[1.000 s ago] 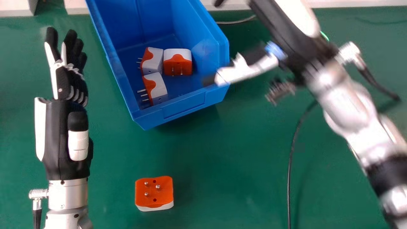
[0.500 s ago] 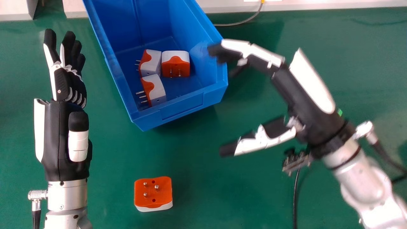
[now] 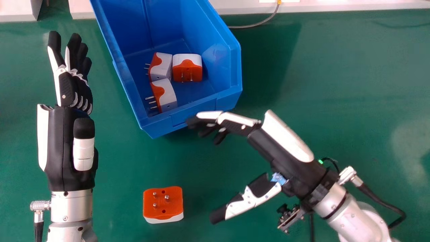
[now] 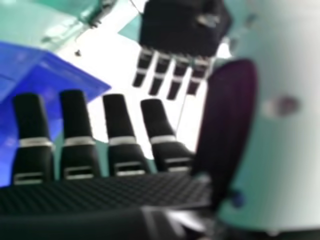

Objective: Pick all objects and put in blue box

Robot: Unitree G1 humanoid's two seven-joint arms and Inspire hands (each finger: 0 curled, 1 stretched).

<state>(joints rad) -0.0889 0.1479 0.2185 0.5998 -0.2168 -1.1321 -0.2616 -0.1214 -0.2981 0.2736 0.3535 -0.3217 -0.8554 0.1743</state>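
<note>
My right hand (image 3: 282, 144) is open over the table in front of the blue box (image 3: 193, 116), its fingers near the box's front wall and its thumb to the right of the lone orange and white plug adapter (image 3: 163, 202). That adapter lies on the table, pins up. Inside the box lie three more adapters (image 3: 187, 68), close together. At the left my left hand (image 3: 63, 144) rests open, fingers pointing away. In the right hand view, the right hand (image 4: 120, 135) has its fingers extended, the blue box (image 4: 60, 75) beyond them, and the left hand (image 4: 182, 30) farther off.
The green table (image 3: 336, 84) surrounds the box. A pale ledge (image 3: 322, 6) runs along the back with a thin grey cable (image 3: 255, 24) in front of it. A black cable (image 3: 379, 198) loops beside the right wrist.
My right hand has swung from beside and over the box's right wall back toward the front of the table. The left hand and the adapters have kept their places.
</note>
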